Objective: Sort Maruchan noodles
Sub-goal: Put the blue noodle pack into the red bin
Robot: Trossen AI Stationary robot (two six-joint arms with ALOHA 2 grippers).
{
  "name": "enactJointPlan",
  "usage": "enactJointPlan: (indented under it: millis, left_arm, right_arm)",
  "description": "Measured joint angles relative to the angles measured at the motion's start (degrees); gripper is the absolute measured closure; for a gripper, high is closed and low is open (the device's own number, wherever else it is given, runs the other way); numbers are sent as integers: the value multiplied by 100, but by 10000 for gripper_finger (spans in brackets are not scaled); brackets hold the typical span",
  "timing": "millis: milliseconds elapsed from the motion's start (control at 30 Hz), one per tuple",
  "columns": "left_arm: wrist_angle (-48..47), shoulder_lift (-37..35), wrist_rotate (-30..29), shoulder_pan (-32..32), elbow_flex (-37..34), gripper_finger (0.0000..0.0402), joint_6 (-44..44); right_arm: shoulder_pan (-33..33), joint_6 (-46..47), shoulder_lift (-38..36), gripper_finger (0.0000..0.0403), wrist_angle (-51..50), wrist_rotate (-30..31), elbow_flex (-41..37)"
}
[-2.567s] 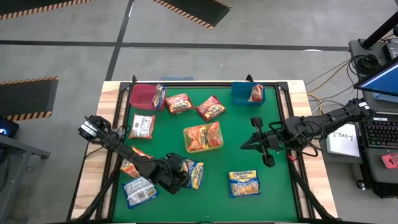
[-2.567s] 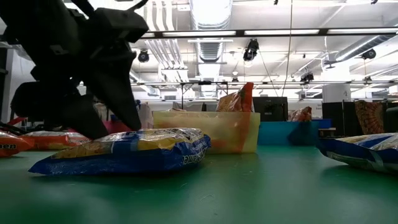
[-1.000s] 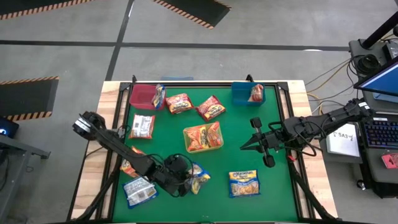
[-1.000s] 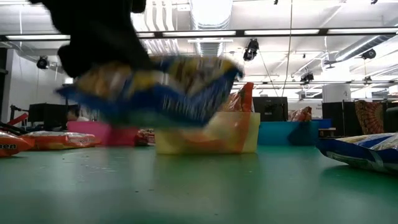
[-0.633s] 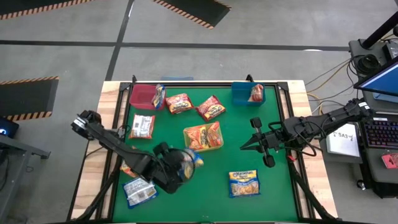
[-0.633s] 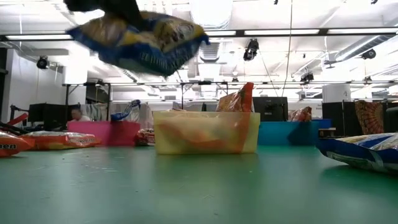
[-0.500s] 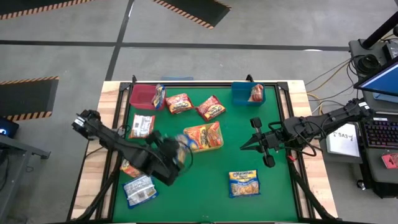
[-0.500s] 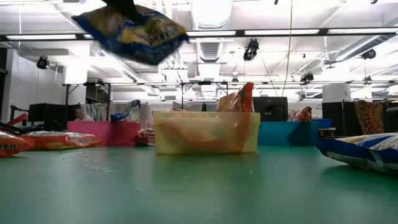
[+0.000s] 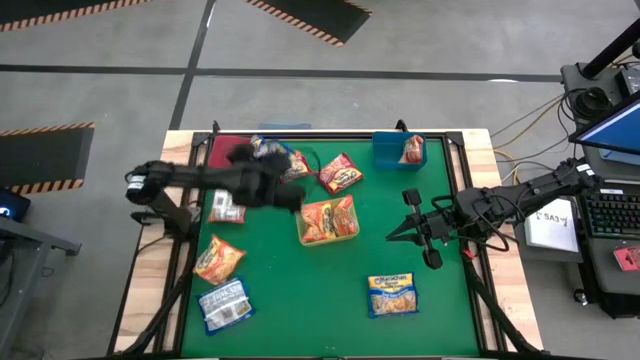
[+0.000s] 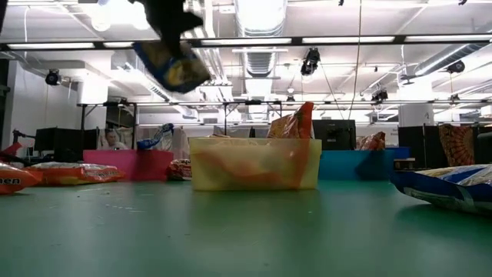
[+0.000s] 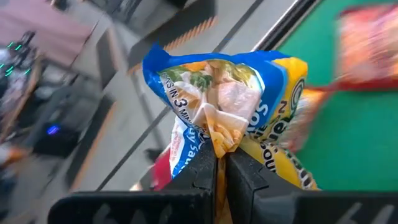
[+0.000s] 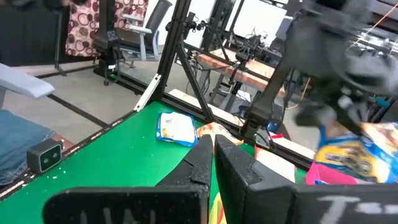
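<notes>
My left gripper (image 9: 278, 175) hangs high over the table's far left, beside the red bin (image 9: 222, 150), shut on a blue-and-yellow Maruchan packet (image 11: 231, 115). In the low view that packet (image 10: 174, 66) hangs well above the table. Other packets lie flat on the green mat: a red one (image 9: 340, 172), an orange one (image 9: 220, 260), a blue-and-silver one (image 9: 225, 303) and a blue-and-yellow one (image 9: 392, 293). My right gripper (image 9: 392, 235) waits shut at the mid right, touching nothing. My left gripper pinches a crumpled fold of the packet's wrapper (image 11: 219, 138) between its two fingers. The packet is lifted clear of the table and hangs tilted below the fingers (image 10: 171, 23).
A clear yellowish bin (image 10: 254, 165) with orange packets stands mid-table. A blue bin (image 9: 390, 152) with one packet stands at the far right. The red bin holds an upright packet. Free mat lies in the near middle.
My left gripper has lifted the blue-and-yellow packet off the mat near the front edge. It has carried it up and toward the far left, to beside the red bin. The packet has gone from flat to hanging tilted.
</notes>
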Motion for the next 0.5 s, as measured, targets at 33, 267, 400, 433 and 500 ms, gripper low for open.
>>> enactJointPlan:
  millis: [33,267,400,433,500]
  left_arm:
    - [6,0,7,281,-6,401,216]
    - [0,0,300,2225,-98,401,1131]
    - [0,0,430,3089,-362,401,1316]
    - [0,0,453,3267,-460,401,1320]
    - [6,0,461,3599,-679,401,1364]
  right_arm:
    - [0,3,1,394,0,0,0]
    - [1,10,1,394,-93,1,0]
    - [1,22,1,394,-142,2,0]
    - [1,22,1,394,-147,2,0]
    - [-1,80,1,394,-179,2,0]
